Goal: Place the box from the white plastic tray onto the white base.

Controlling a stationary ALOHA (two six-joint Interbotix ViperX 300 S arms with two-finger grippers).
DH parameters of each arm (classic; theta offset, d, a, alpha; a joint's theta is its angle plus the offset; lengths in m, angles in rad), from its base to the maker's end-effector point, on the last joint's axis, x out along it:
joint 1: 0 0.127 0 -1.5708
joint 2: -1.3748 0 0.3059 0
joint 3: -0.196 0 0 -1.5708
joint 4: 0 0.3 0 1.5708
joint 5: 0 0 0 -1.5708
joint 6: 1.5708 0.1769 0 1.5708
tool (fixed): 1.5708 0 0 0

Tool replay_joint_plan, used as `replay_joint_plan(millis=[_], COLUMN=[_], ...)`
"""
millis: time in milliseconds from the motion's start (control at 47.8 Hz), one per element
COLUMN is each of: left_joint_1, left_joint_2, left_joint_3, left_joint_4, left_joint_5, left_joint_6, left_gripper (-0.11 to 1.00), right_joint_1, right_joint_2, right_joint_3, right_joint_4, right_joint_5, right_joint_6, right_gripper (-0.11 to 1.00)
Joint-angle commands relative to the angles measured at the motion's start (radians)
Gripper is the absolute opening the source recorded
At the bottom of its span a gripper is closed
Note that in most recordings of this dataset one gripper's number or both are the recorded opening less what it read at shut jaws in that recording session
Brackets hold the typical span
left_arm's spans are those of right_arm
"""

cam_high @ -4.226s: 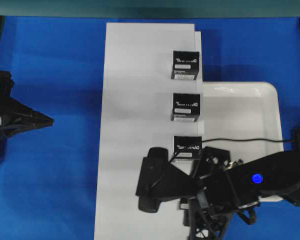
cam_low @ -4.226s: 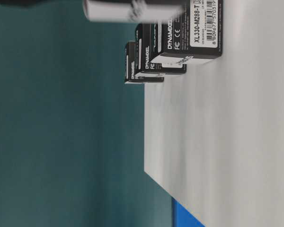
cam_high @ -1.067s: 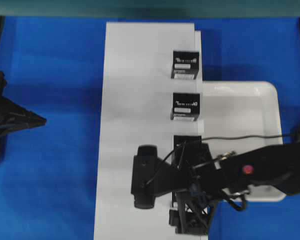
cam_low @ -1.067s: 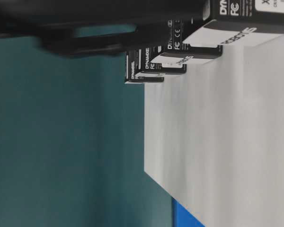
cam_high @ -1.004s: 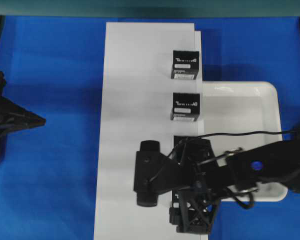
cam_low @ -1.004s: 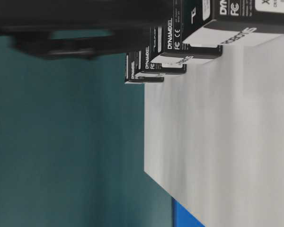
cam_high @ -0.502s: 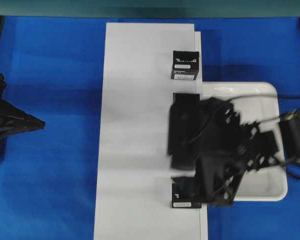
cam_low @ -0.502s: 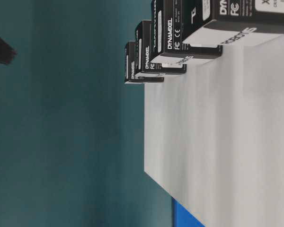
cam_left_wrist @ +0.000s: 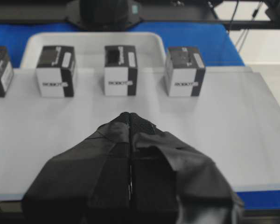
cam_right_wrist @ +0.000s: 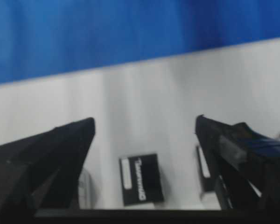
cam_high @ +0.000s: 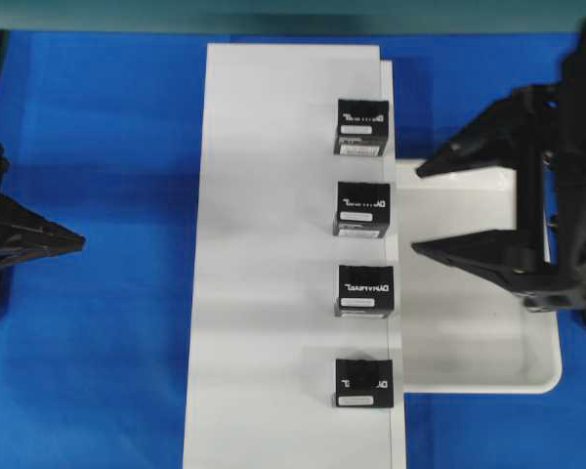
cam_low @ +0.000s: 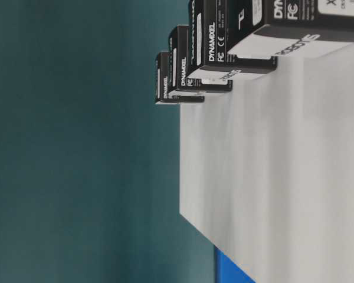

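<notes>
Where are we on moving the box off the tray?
Done: the box sits on the white base, last in line after three lettered boxes. The white plastic tray shows no box in it. In hand: nothing; the right gripper is open above the tray, the left gripper shut. Left: nothing visible.

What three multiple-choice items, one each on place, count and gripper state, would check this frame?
1. Where does the box sit?
A. in the white plastic tray
B. on the white base
C. on the blue cloth

2. How many black boxes stand on the white base?
A. two
B. three
C. four

3. How is the right gripper?
A. open, holding nothing
B. shut on a box
C. out of view

Key: 1 B, it rests on the board's lower right edge, beside the white plastic tray. 2 C, a column of four shows overhead. 3 A, its fingers stand wide apart above the tray.
</notes>
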Motion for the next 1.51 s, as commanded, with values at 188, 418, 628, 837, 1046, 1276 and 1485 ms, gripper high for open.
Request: replay_joint_plan(millis=[188, 418, 628, 837, 1046, 1276, 1485], left_joint_1=[-0.002, -0.002, -0.002, -0.003, -0.003, -0.003, -0.005], left_joint_2=[0.002, -0.011, -0.026, -0.048, -0.069, -0.081, -0.077], left_joint_3=[-0.034, -0.035, -0.038, -0.048, -0.052, -0.055, -0.055], left_joint_4=[0.003, 0.003, 0.003, 0.003, 0.003, 0.003, 0.003], left_joint_5=[-0.012, -0.015, -0.025, -0.025, -0.025, -0.025, -0.034], left_joint_6=[0.000, -0.002, -0.002, -0.005, -0.005, -0.002, -0.018], left_gripper=[-0.07, -0.07, -0.07, -0.07, -0.07, -0.07, -0.07], right_joint_1=[-0.031, -0.051, -0.060, -0.071, -0.069, -0.071, -0.071], right_joint_2=[-0.161, -0.291, -0.402, -0.495, -0.565, -0.615, -0.637], right_joint_3=[0.101, 0.196, 0.293, 0.356, 0.419, 0.488, 0.515], right_joint_4=[-0.031, -0.031, -0.032, -0.031, -0.031, -0.031, -0.031], right_joint_5=[-0.069, -0.071, -0.072, -0.075, -0.087, -0.156, -0.164], right_joint_6=[0.003, 0.008, 0.008, 0.009, 0.009, 0.012, 0.012], right_gripper=[0.99, 0.99, 0.99, 0.99, 0.99, 0.99, 0.99])
